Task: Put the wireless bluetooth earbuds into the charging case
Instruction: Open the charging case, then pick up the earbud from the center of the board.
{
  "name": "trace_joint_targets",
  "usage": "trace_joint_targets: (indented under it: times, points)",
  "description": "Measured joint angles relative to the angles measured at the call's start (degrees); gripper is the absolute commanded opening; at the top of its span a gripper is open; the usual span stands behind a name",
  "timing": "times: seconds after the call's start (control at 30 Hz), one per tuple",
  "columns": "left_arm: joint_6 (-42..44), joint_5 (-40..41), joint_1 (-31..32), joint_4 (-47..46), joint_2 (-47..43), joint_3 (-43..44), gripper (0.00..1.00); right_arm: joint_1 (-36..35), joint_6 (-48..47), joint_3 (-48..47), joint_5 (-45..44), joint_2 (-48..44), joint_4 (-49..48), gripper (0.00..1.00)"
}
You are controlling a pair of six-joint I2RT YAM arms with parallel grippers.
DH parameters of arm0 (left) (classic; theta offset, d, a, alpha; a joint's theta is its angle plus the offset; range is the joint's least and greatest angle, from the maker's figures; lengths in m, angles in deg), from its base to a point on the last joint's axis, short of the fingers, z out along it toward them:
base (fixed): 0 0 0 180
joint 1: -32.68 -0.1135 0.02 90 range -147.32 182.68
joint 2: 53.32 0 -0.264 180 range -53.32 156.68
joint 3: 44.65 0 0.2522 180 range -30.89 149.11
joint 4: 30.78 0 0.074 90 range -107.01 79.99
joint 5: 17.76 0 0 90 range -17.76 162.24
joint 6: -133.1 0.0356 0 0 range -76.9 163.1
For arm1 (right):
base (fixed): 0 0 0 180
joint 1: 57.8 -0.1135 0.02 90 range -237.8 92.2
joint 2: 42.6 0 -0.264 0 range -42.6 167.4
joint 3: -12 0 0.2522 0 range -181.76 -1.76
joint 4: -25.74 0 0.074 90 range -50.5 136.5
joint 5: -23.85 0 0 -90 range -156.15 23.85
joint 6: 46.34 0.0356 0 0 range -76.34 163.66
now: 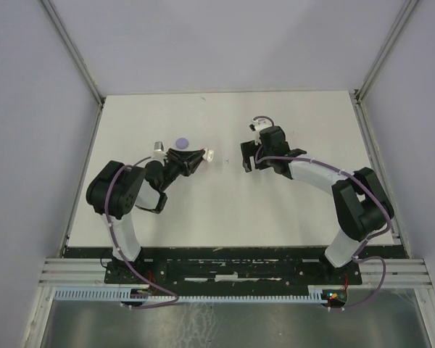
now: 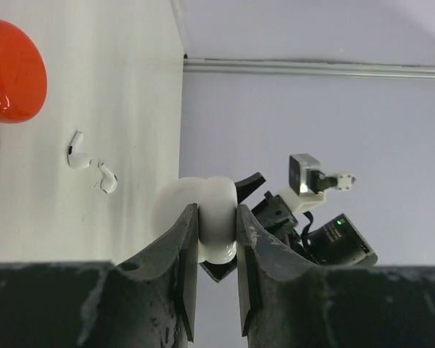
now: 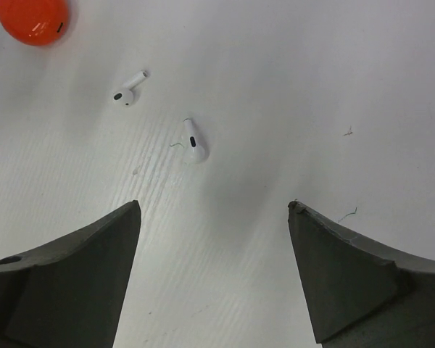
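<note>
Left wrist view: the left hand point(image 2: 216, 226) is pressed onto the white charging case point(image 2: 219, 190). One finger sits on each side of the case, which is lifted off the surface point(image 2: 130, 87). The case looks like two rounded lobes, but whether its lid is open cannot be told for certain. Neither earbud is in the case.

Earbud A point(image 2: 77, 152) and earbud B point(image 2: 106, 179) are both white. They lie on the surface at about 10 o'clock from the case, near each other but not touching. The red round object point(image 2: 7, 69) sits at 10 o'clock from earbud A, cut off by the frame edge.

Right wrist view: the right hand point(image 3: 214, 206) is spread wide with nothing between its fingers and hangs over bare surface point(image 3: 312, 87). Earbud B point(image 3: 194, 141) lies at 12 o'clock from the gap between the fingers, and earbud A point(image 3: 128, 88) lies at 10 o'clock from B. The red round object point(image 3: 32, 18) is in the 11 o'clock corner, well apart from both.

Top external view: the left hand point(image 1: 197, 157) holds the charging case point(image 1: 210, 154) out toward the right hand point(image 1: 246, 158), with open surface point(image 1: 225, 210) between them. The lavender disc point(image 1: 181, 143) lies at 11 o'clock from the left hand. The earbuds are too small to make out in this view.
</note>
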Motion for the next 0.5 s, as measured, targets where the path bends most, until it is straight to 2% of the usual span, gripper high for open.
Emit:
trace_joint_targets:
  times: [0.2,0.3,0.5]
  points:
    - [0.0,3.0,-2.1,-1.4,-8.0,-4.9,0.03,-2.8,0.0,-3.3,-3.9,4.8,2.1,0.82]
    - [0.0,3.5,-3.0,-1.6,-11.1,-5.1,0.03,-4.3,0.0,-4.2,-5.7,5.8,3.0,0.75]
    - [0.0,3.4,-4.3,-1.6,-12.5,-5.9,0.03,-5.2,1.1,-6.9,-9.4,7.6,4.0,0.66]
